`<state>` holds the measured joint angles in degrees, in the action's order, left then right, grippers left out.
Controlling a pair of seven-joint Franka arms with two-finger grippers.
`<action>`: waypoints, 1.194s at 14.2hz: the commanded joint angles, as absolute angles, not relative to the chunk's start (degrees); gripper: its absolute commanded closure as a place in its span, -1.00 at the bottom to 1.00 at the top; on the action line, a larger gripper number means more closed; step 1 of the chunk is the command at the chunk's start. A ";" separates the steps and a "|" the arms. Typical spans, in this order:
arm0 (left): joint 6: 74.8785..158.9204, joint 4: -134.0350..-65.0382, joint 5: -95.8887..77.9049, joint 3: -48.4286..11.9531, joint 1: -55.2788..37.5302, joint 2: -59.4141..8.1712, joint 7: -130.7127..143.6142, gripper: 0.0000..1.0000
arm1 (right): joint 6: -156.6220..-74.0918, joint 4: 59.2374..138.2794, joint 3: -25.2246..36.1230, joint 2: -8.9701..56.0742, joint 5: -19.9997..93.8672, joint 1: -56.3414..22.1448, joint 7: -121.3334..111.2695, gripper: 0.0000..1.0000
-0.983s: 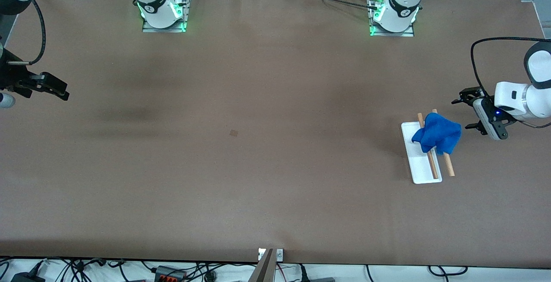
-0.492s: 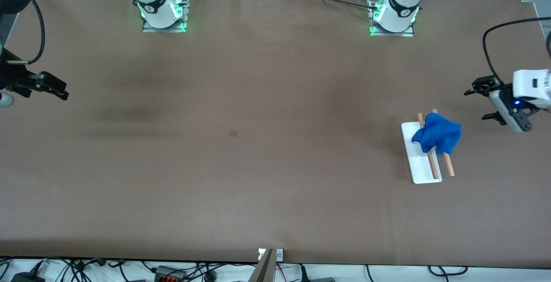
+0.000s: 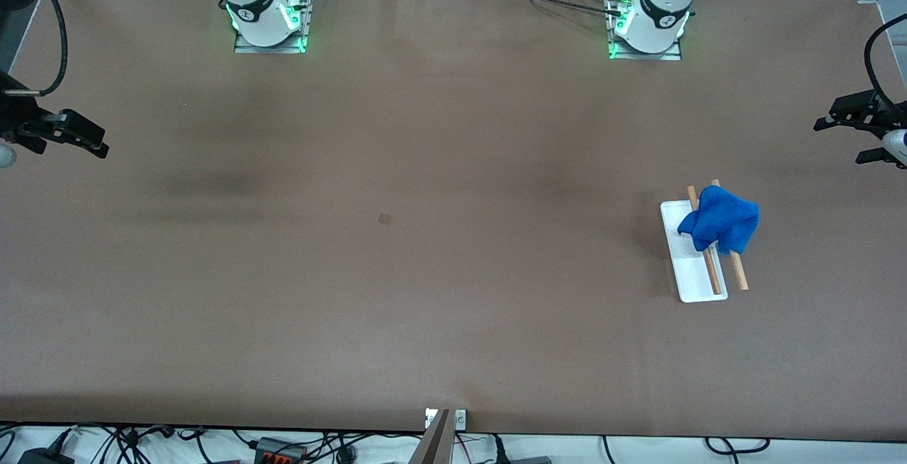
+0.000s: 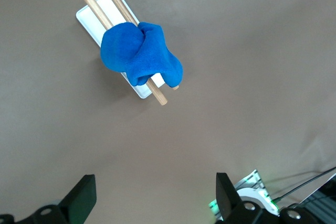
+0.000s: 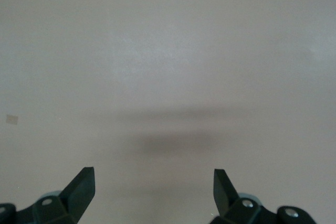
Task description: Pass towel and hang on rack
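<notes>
Left pincer (image 3: pixel 847 134) open, well apart from towel (image 3: pixel 719 219).

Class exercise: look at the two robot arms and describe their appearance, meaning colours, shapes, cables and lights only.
Both arms are glossy white with black joint bands, on metal base plates glowing green. The left gripper and the right gripper are black, with two angular tapered fingers. Black cables loop down to each wrist and trail from the left arm's base.

No text, label or number can be read anywhere
</notes>
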<state>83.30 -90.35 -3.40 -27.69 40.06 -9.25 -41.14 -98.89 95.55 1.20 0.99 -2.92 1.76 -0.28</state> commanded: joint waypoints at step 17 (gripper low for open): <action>78.39 -90.95 3.43 -31.30 29.46 -3.09 -5.39 -1.00 | -97.03 95.80 -0.26 -0.62 -2.29 2.64 -1.14 -1.00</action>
